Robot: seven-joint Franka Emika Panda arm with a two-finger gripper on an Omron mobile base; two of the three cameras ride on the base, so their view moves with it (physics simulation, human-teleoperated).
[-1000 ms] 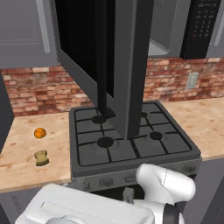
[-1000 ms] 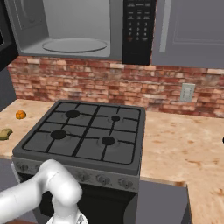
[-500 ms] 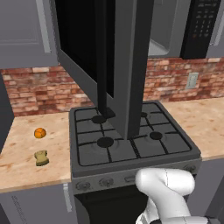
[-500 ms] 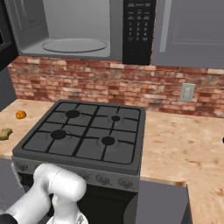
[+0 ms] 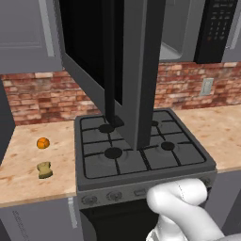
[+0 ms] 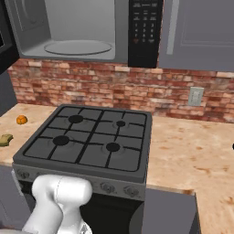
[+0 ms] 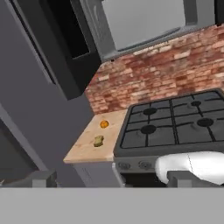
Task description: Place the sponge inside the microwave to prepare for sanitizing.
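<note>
The sponge (image 5: 44, 170) (image 6: 5, 139) (image 7: 99, 141) is a small olive-yellow block lying on the counter left of the stove, near the front edge. The microwave (image 6: 77, 27) hangs above the stove with its light interior and round plate exposed. Its dark door (image 5: 117, 56) stands swung out over the burners. My gripper (image 7: 114, 180) is open and holds nothing. It sits high in front of the stove, well back from the sponge and to its right, looking down at the counter. Its fingertips (image 7: 41, 178) stand wide apart.
A small orange ball (image 5: 43, 143) (image 7: 104, 124) rests on the counter just behind the sponge. The black gas stove (image 6: 87, 141) fills the middle, with knobs along its front. A tan counter (image 6: 192, 151) stretches to the right. Grey cabinets flank the microwave.
The white arm has folded lower in front of the stove, its upper link dropping out of the left base view. The sponge, ball and microwave door have stayed put.
</note>
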